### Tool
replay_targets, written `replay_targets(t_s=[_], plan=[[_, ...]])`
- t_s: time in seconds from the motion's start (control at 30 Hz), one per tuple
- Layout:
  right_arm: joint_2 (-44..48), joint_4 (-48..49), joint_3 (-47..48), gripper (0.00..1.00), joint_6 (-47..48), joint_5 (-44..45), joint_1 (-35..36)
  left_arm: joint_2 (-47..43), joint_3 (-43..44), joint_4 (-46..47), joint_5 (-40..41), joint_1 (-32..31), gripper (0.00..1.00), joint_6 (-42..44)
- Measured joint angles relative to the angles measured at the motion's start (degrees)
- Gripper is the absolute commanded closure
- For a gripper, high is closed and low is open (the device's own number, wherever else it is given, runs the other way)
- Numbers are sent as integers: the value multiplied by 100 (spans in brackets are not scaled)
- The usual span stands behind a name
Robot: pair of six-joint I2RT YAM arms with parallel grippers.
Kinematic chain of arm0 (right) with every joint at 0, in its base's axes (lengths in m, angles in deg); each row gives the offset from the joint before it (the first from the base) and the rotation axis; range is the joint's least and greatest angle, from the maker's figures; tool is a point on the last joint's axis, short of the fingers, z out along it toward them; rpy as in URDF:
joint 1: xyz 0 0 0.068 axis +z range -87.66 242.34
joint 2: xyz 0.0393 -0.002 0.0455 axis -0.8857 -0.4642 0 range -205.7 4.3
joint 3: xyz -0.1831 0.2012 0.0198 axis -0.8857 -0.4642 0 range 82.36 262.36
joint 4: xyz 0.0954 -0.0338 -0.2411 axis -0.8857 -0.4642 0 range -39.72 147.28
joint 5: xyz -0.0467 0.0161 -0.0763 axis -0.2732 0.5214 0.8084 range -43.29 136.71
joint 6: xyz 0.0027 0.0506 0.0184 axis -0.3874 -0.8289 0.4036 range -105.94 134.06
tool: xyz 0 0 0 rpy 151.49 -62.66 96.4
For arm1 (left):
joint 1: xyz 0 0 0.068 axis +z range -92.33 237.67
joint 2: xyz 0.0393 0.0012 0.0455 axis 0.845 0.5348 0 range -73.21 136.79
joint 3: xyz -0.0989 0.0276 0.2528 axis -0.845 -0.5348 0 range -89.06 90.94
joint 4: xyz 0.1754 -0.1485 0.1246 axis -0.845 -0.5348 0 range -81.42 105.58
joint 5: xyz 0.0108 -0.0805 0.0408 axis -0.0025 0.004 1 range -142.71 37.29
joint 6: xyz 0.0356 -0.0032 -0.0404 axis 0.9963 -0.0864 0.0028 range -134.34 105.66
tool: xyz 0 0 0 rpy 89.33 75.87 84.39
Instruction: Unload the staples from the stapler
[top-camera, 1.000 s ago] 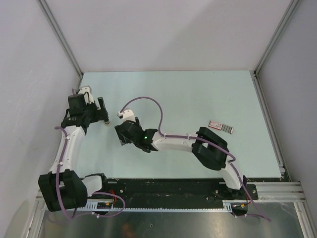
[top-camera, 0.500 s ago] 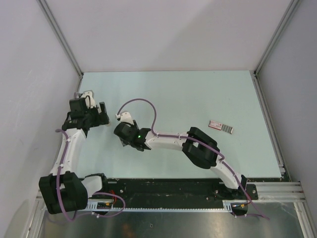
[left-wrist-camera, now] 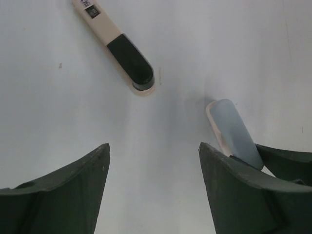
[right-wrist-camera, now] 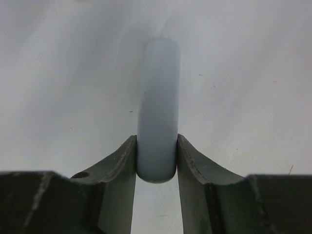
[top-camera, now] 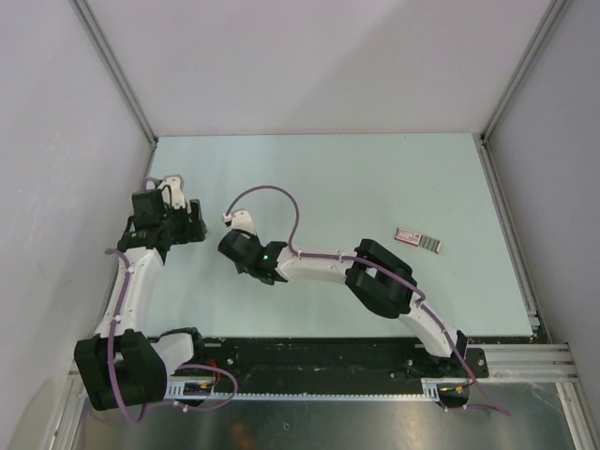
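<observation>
While the left tool (left-wrist-camera: 153, 148) stands wide open above the table (top-camera: 375, 178), with bare table surface between its two dark fingers (left-wrist-camera: 68, 187), the right tool (right-wrist-camera: 157, 141) is closed on the stapler (right-wrist-camera: 158, 87). Both of its fingers press flat against the sides of the stapler's near end. The rest of the stapler projects beyond the fingertips.

A black and cream object lies flat on the left part of the table, just beyond the open left tool. It is set diagonally and is touched by neither tool. It is slim and elongated. A glossy black section with a rounded end sits on a pale cream base, and the cream strip continues toward the upper edge of the left wrist view with small printed marks on it. The black and cream object and the stapler lie near each other but apart.

The stapler's top is pale blue-white, smooth and matte, with rounded ends. The table is pale green-white, matte and faintly speckled.

The far end of the black and cream object is cut off by the frame edge in the left wrist view. In the top view the left tool and wrist cover that object's position. A flat pinkish box (top-camera: 417, 240) lies well apart on the right side of the table; its detail is too small to read.
</observation>
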Motion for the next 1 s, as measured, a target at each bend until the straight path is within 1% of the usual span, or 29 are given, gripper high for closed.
replay_targets(t_s=[0.07, 0.13, 0.27, 0.4, 0.57, 0.63, 0.8, 1.0], plan=[[81, 138, -160, 99, -66, -31, -20, 2, -28, -11, -247, 9, 28, 260], [240, 223, -393, 100, -166, -70, -50, 2, -59, -13, -531, 11, 27, 490], [839, 542, -1163, 100, -446, -181, -149, 9, -114, -105, -1322, 17, 22, 964], [1613, 994, -1867, 100, -782, -271, -282, 22, -114, -243, -2170, 17, 13, 1325], [2277, 1611, -2225, 100, -1145, -323, -378, 90, -116, -396, -3257, 15, 2, 1832], [2463, 1840, -2317, 100, -1298, -343, -372, 131, -118, -442, -3600, -20, 1, 2000], [2645, 2234, -2483, 100, -1648, -407, -365, 247, -151, -505, -4079, -153, 0, 2277], [2645, 2430, -2645, 100, -2009, -621, -367, 299, -170, -527, -4260, -221, 2, 2479]])
